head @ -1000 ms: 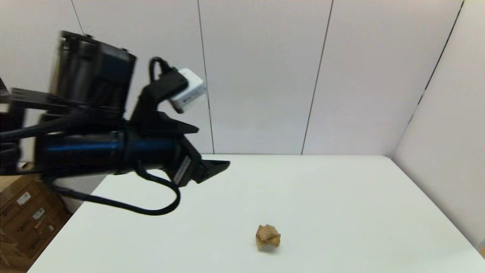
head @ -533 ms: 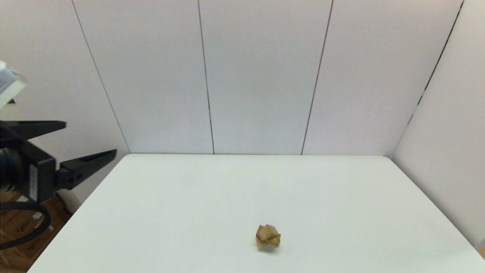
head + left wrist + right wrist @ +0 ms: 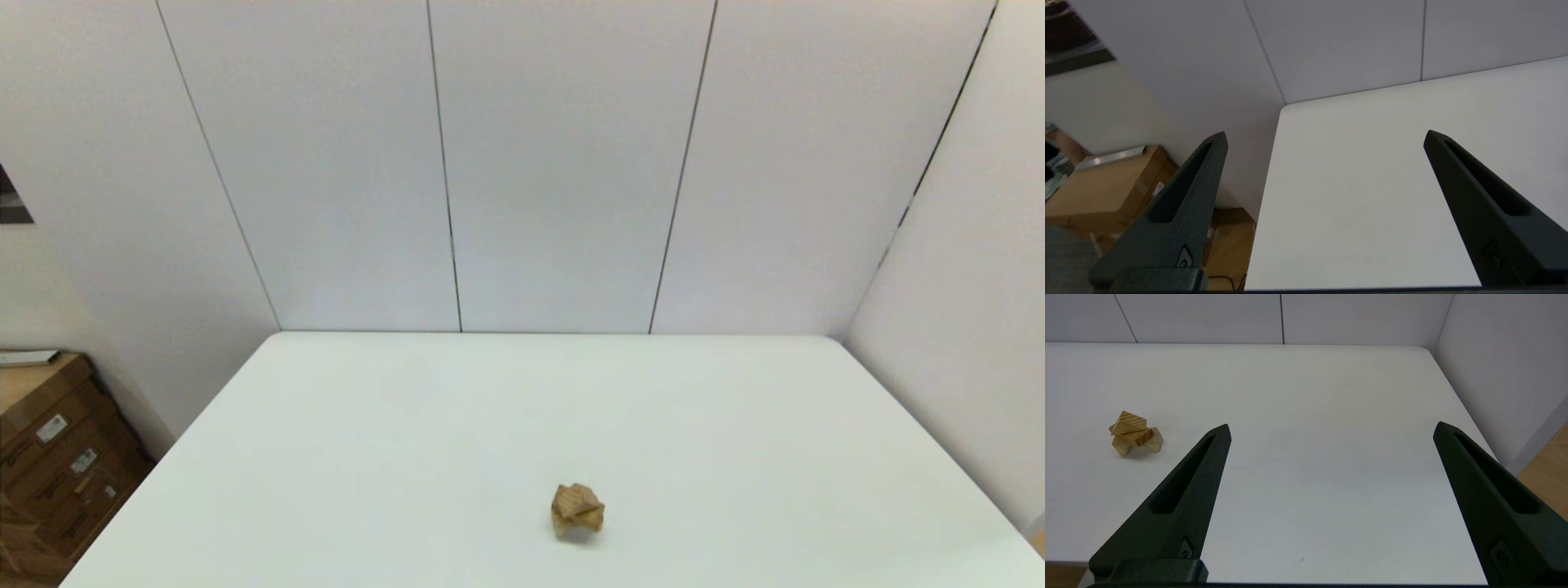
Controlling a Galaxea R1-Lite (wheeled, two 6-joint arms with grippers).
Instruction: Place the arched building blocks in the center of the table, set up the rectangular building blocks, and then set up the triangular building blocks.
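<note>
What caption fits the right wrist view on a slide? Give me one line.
Open right end effector hovers over the white table, apart from the small stack of wooden blocks, holding nothing.

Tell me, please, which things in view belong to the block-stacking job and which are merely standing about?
Job:
- arched block, at the bottom of the stack
- rectangular block, across it
- triangular block, on top
- table
- left gripper, open, empty
- right gripper, open, empty

Standing about:
- cardboard boxes, beside the table
</note>
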